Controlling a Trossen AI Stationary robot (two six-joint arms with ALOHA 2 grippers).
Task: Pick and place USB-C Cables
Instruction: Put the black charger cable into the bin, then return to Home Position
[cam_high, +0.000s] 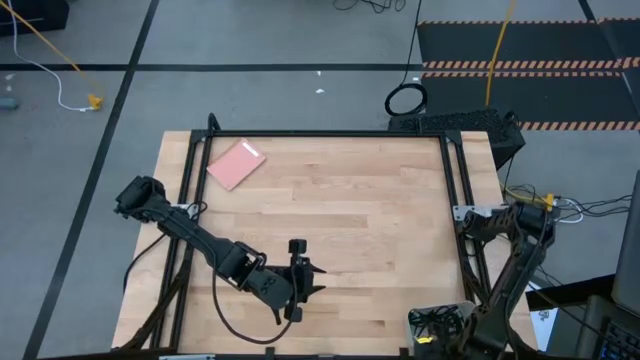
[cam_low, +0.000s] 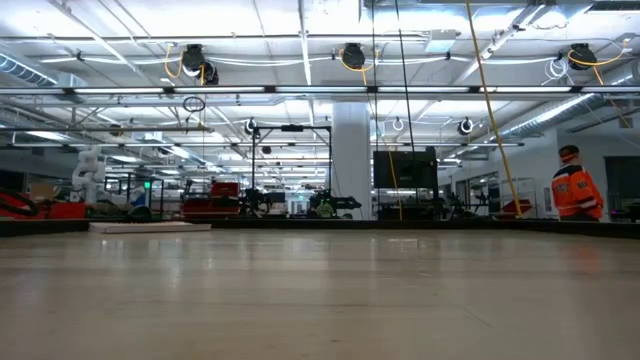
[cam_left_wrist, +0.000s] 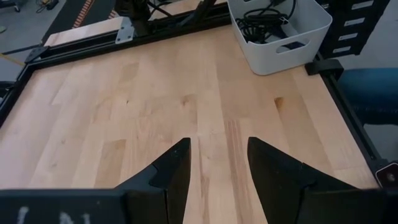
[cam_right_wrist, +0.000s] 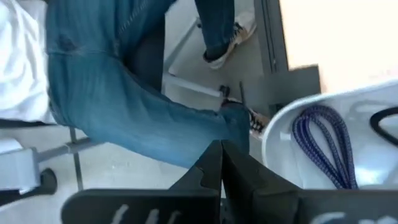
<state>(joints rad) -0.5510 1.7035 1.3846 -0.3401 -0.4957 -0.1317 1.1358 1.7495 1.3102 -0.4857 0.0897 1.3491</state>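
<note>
The USB-C cables lie in a white bin (cam_high: 415, 318) at the table's near right corner. The left wrist view shows black cables (cam_left_wrist: 260, 22) bundled in the bin (cam_left_wrist: 298, 25). The right wrist view shows a purple-blue looped cable (cam_right_wrist: 320, 146) and part of a black cable (cam_right_wrist: 384, 121) resting on the bin's floor. My left gripper (cam_left_wrist: 217, 165) (cam_high: 320, 281) is open over bare wood near the table's near edge, pointing toward the bin and holding nothing. My right gripper (cam_right_wrist: 221, 163) is shut and empty, just outside the bin's rim (cam_right_wrist: 280, 121), off the table's edge.
A flat pink pad (cam_high: 237, 163) lies near the table's far left corner. A black frame rail (cam_high: 320, 135) runs around the table. A person in blue jeans (cam_right_wrist: 124, 93) sits beside the near right corner, close to my right arm (cam_high: 515, 255). Bare wood (cam_high: 380, 210) spans the middle.
</note>
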